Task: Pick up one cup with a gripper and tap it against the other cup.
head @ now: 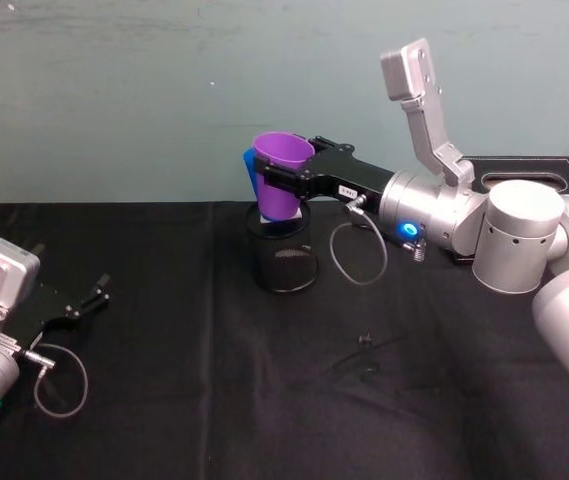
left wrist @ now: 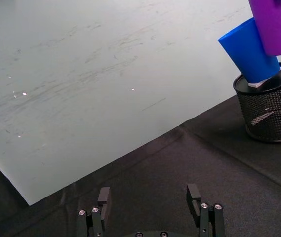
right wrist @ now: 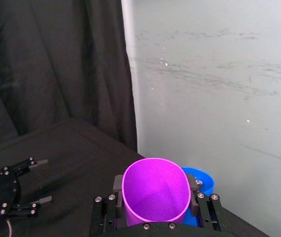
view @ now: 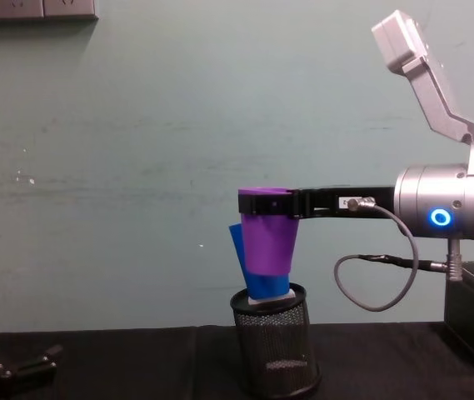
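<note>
Two arms over a black table, left gripper parked at left, fingers apart, blue cup leaning on top of a mesh holder at centre, purple cup just beside it, above the holder, right gripper clamped around it.
</note>
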`<action>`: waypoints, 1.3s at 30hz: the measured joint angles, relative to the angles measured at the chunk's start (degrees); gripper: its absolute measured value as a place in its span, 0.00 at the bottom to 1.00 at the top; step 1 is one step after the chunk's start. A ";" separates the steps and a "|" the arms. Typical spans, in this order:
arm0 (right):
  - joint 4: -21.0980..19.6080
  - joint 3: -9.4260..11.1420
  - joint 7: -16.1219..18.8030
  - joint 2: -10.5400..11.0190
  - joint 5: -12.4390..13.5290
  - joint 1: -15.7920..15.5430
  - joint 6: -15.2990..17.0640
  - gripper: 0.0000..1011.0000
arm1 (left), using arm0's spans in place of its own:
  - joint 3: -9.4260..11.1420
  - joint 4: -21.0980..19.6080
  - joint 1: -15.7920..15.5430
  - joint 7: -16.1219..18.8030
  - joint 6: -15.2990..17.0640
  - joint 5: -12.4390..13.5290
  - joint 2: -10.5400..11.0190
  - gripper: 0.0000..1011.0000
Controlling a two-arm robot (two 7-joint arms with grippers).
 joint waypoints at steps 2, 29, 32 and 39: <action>0.00 -0.06 0.01 -0.01 0.03 0.00 0.01 0.72 | 0.00 0.00 0.00 0.00 0.00 0.00 0.00 0.99; -0.32 -0.42 -0.19 0.11 0.07 0.09 0.36 0.73 | 0.00 0.00 0.00 0.00 0.00 0.00 0.00 0.99; -0.31 -0.41 -0.23 0.12 0.06 0.10 0.34 0.72 | 0.00 0.00 0.00 0.00 0.00 0.00 0.00 0.99; -0.31 -0.38 -0.26 0.13 0.05 0.09 0.34 0.73 | 0.00 0.00 0.00 0.00 0.00 0.00 0.00 0.99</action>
